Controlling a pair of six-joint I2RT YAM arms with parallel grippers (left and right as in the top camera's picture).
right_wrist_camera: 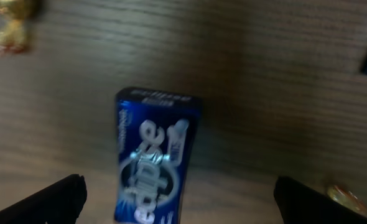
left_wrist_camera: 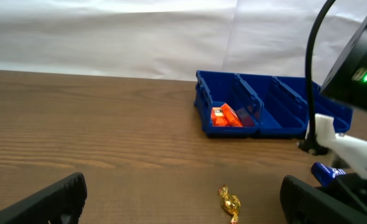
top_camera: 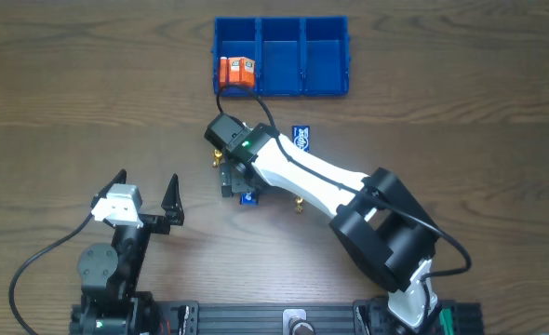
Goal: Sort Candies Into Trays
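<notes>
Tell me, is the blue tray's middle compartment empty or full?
Empty: the middle compartment of the tray shows a bare blue floor; the orange candies lie in its left compartment.

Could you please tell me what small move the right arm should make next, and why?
Probably lower the right gripper and close it on the blue pack: its fingers stand open on either side of the pack, which lies on the table, not yet gripped.

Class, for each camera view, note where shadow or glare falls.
Top view: the table is evenly lit, no glare. Left wrist view: bright white backdrop, blue tray evenly lit. Right wrist view: shadow darkens the table beyond the blue candy pack, whose silver print gleams.
</notes>
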